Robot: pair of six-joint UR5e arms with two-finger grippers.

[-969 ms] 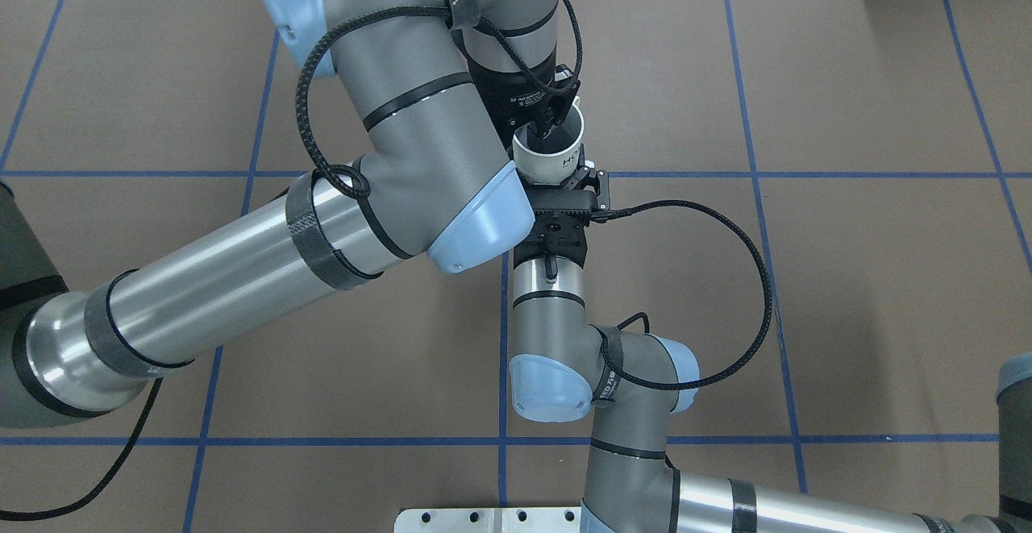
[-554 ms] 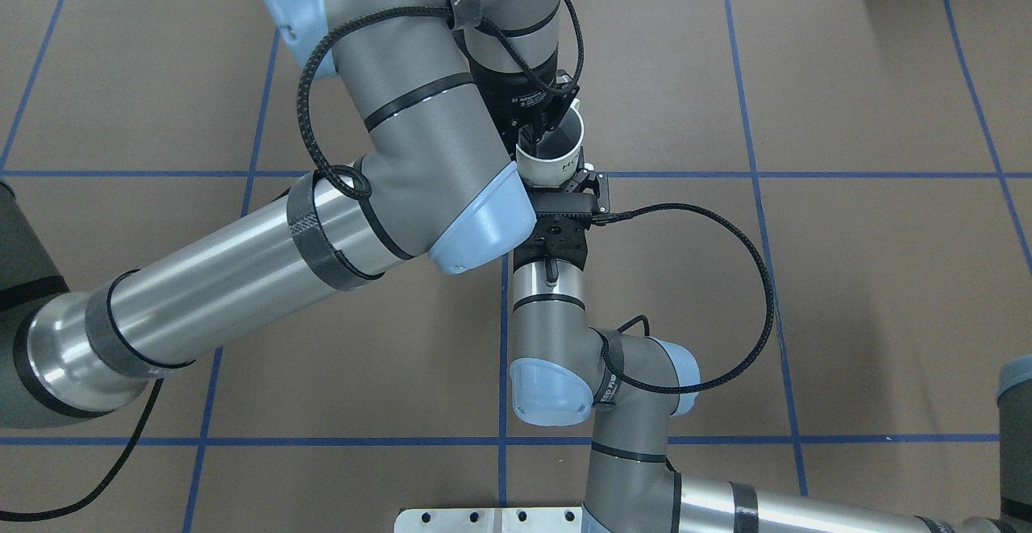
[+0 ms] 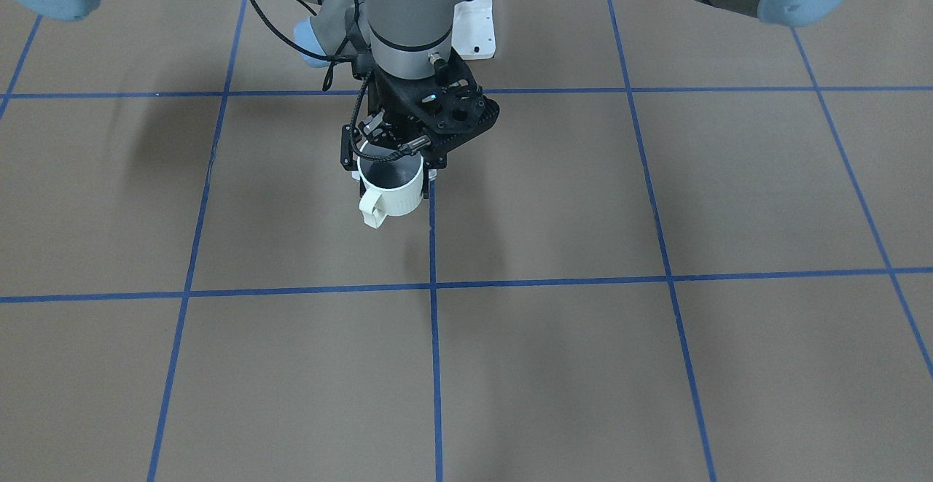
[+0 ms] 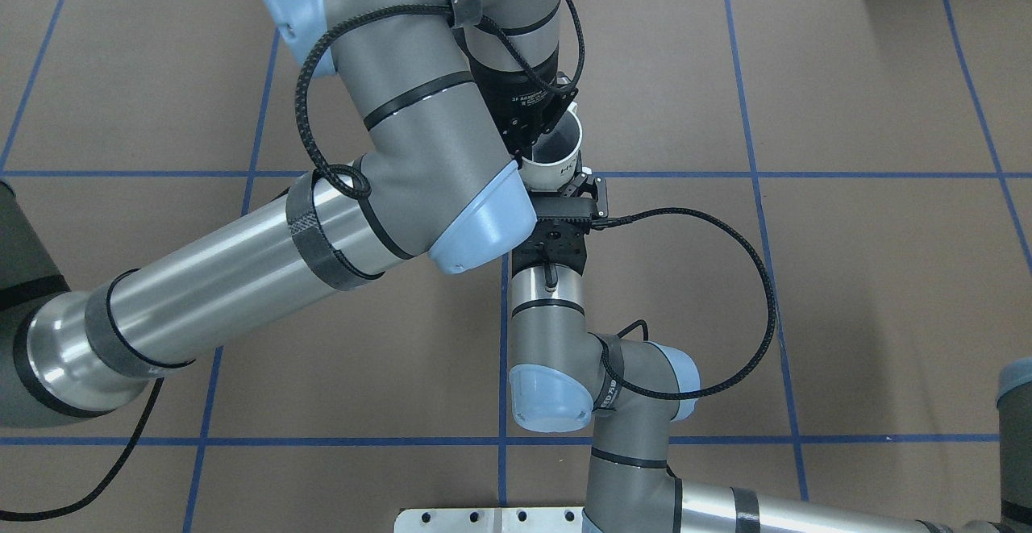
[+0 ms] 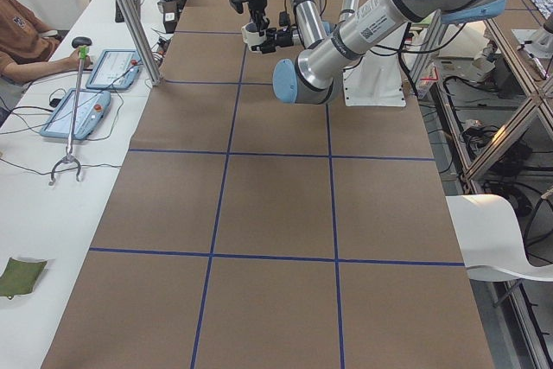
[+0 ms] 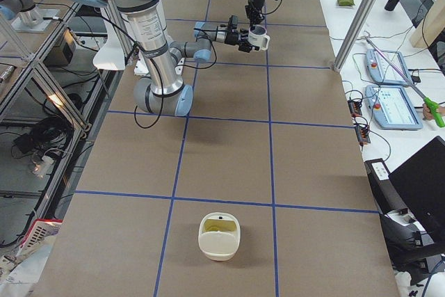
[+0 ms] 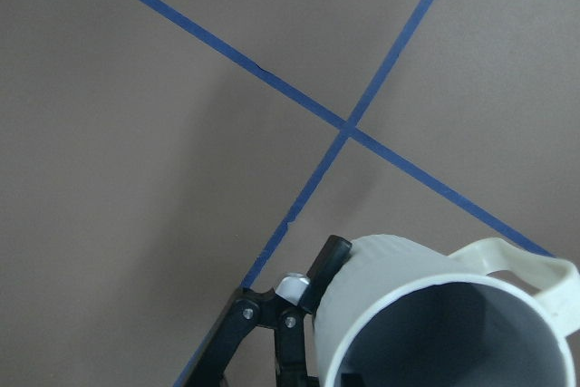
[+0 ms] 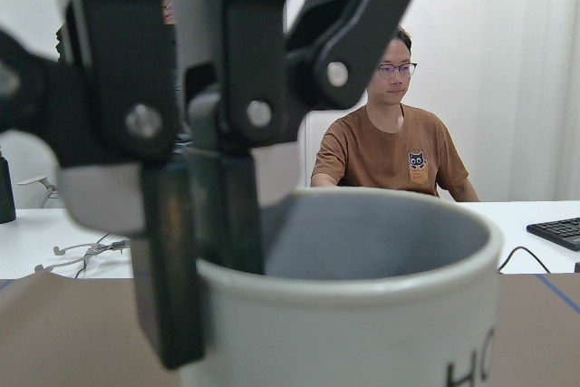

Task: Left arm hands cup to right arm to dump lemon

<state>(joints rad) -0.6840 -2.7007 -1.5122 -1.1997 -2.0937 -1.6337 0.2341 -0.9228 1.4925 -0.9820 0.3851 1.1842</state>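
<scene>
Arms meet above the middle of the surface (image 4: 846,315), well in from every edge. From the left edge the left arm (image 4: 242,275) reaches in and comes down from above. The left tool (image 8: 207,260) is nipped onto the cup (image 3: 393,194), one finger inside the mouth and one outside, pinching the wall at the rim on the cup's left side. The cup hangs clear of the surface, upright, its axis vertical, and the handle (image 3: 372,214) points toward the far edge. Only part of its grey inside shows, and no lemon can be seen there. From the near edge the right arm (image 4: 548,315) comes in level, so the cup lies straight ahead of the right tool (image 4: 560,186), whose jaws stand one on each side of the body below the rim. A finger (image 7: 331,256) lies against or just beside the smooth wall; whether it presses cannot be told. With the rim held from above and the body flanked from the side, I judge the left tool can part and lift straight up along the cup's axis, once the right hold is sure. Near the right edge stands a cream tub (image 6: 220,248) with something yellow-green inside; whether that is the lemon cannot be told.
</scene>
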